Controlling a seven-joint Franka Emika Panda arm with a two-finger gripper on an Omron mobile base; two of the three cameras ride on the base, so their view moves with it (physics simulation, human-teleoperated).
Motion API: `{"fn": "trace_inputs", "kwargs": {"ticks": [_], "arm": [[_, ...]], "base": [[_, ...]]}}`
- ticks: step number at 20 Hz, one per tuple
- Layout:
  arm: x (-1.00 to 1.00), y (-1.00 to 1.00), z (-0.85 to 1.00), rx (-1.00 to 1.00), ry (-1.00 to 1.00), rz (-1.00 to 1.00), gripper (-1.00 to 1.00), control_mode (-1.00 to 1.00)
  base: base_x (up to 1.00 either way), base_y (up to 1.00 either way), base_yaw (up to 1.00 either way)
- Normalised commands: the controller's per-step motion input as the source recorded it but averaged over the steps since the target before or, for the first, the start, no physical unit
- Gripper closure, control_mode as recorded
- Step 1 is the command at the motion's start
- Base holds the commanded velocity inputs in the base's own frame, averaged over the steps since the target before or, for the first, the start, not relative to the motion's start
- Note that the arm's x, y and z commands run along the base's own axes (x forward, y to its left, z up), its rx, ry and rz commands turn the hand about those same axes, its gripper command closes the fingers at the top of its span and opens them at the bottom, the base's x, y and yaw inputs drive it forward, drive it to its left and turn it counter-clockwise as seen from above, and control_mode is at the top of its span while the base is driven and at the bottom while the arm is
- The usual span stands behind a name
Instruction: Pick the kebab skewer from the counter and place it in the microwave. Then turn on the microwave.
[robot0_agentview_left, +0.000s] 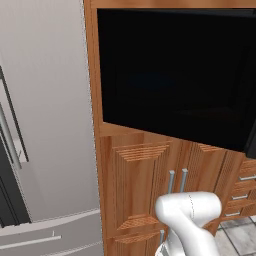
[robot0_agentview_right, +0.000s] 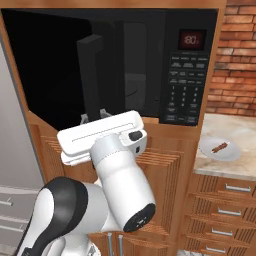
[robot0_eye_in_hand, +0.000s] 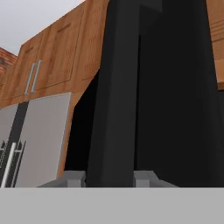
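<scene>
A wood-panelled kitchen wall is noted, housing the large black built-in microwave (robot0_agentview_right: 125, 65), its door ajar. The two-finger gripper (robot0_agentview_right: 93, 118) is seen with its jaws clamped on the thick black door handle (robot0_eye_in_hand: 114, 96). The thin kebab skewer (robot0_agentview_right: 219, 147) lies on a white round plate (robot0_agentview_right: 207, 148) on the beige stone counter (robot0_agentview_right: 235, 167), at four o'clock from the gripper. It is judged light, stiff, slender and best pinched mid-length.

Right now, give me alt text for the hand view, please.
A thick black microwave door handle rises between the two grey fingertips of the gripper. To its left stand a grey fridge and wooden cabinets.
</scene>
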Motion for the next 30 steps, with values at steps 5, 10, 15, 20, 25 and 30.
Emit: {"fn": "trace_inputs", "kwargs": {"ticks": [5, 10, 15, 20, 25, 30], "arm": [[0.00, 0.00, 0.00, 0.00, 0.00, 0.00, -1.00, -1.00], [-0.01, 0.00, 0.00, 0.00, 0.00, 0.00, -1.00, -1.00], [-0.12, -0.03, 0.00, 0.00, 0.00, 0.00, -1.00, -1.00], [-0.31, -0.30, 0.00, 0.00, -0.03, 0.00, -1.00, -1.00], [-0.29, -0.60, 0.00, 0.00, -0.04, 0.06, -1.00, -1.00], [-0.01, -0.61, 0.00, 0.00, 0.00, 0.18, -1.00, -1.00]], "base": [[0.00, 0.00, 0.00], [0.00, 0.00, 0.00], [0.00, 0.00, 0.00], [0.00, 0.00, 0.00], [0.00, 0.00, 0.00], [0.00, 0.00, 0.00]]}}
